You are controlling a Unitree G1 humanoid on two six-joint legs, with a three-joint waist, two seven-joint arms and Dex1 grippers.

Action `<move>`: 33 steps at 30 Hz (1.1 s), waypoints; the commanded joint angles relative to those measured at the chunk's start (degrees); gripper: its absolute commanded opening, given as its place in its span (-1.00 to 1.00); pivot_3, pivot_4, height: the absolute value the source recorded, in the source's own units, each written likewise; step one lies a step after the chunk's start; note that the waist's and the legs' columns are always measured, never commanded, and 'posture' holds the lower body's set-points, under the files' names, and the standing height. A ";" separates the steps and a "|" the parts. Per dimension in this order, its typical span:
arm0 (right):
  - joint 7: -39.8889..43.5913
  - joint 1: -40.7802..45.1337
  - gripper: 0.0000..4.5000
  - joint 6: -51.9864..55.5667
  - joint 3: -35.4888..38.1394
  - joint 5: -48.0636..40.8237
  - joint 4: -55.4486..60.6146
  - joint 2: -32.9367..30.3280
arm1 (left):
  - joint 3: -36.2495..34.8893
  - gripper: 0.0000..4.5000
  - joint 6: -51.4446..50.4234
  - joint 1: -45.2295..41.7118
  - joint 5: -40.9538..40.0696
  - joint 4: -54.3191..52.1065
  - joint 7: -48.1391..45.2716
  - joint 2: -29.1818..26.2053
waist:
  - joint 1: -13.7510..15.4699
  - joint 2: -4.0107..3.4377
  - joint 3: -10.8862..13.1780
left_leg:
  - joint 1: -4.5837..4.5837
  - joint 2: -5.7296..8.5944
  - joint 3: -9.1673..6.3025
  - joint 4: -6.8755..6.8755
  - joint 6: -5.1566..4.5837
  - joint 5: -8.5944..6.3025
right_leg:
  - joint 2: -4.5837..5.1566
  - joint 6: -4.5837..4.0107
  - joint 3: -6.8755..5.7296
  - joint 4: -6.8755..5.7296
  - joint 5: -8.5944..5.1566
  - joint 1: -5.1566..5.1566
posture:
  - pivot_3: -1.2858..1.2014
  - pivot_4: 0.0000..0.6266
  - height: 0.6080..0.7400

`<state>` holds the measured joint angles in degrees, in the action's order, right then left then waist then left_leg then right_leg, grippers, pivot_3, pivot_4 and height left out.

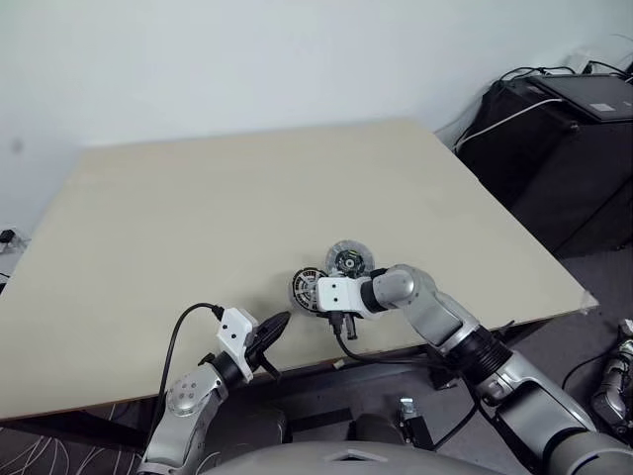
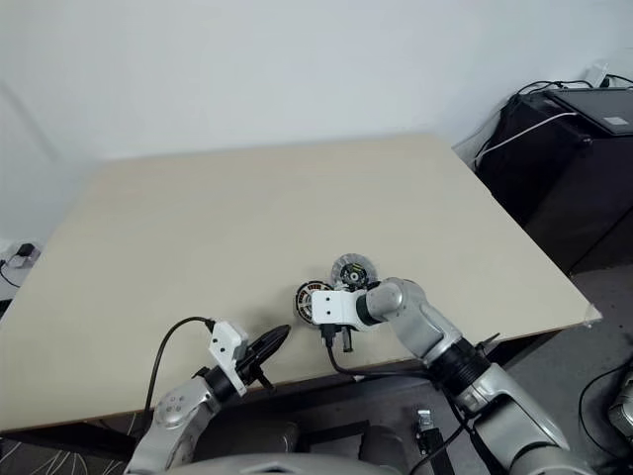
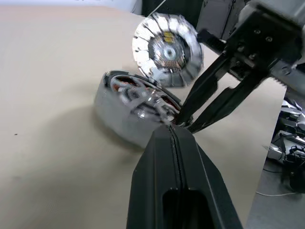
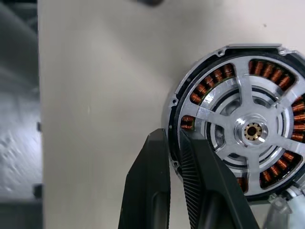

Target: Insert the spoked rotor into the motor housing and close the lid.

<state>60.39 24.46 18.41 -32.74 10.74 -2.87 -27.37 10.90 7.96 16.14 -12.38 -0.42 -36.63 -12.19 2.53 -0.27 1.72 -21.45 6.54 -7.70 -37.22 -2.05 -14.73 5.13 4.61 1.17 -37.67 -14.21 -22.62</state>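
Your right pincer (image 4: 174, 157) was clamped on the motor housing (image 4: 188, 102) rim, with the spoked rotor (image 4: 248, 131) already sitting inside. The lid (image 1: 351, 259) lay just behind on the counter (image 1: 247, 198), nearer that arm; your left pincer (image 1: 272, 332) was together

Motor housing (image 4: 238, 129): round, dark-rimmed, copper windings visible, tipped up on the desk (image 1: 247, 198) near its front edge. Spoked rotor (image 4: 250, 131): silver, seated inside the housing. Lid (image 3: 167, 50): pale, bumpy-rimmed disc just behind the housing, touching it.
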 commanded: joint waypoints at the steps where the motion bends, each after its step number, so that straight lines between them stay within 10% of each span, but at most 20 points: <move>1: 1.07 -0.43 -0.96 4.17 3.89 -3.70 7.52 -0.47 | 0.18 -1.00 0.55 -0.80 -0.58 -1.60 -0.39 0.17 | -0.03 0.00 0.00 | 0.00 0.00 0.00 0.00 0.00 0.00 | 0.00 0.00 0.00 0.00 0.00 -0.01 | 0.03 -1.00 1.00; 33: -14.59 2.19 -0.96 29.76 2.86 -8.88 5.19 9.43 | 0.49 -1.00 -0.98 -0.10 -0.84 -2.44 -0.72 0.24 | -0.08 0.03 0.03 | -0.05 0.03 0.00 -0.02 0.04 -0.02 | 0.03 0.02 -0.02 0.00 0.01 -0.03 | 0.03 -1.00 1.00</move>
<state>47.51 24.98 48.06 -31.19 1.60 2.23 -18.07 11.71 6.66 16.41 -12.41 -0.42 -37.48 -11.97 2.45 -0.24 1.74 -21.50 6.57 -7.70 -37.24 -2.01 -14.75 5.16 4.63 1.14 -37.68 -14.20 -22.65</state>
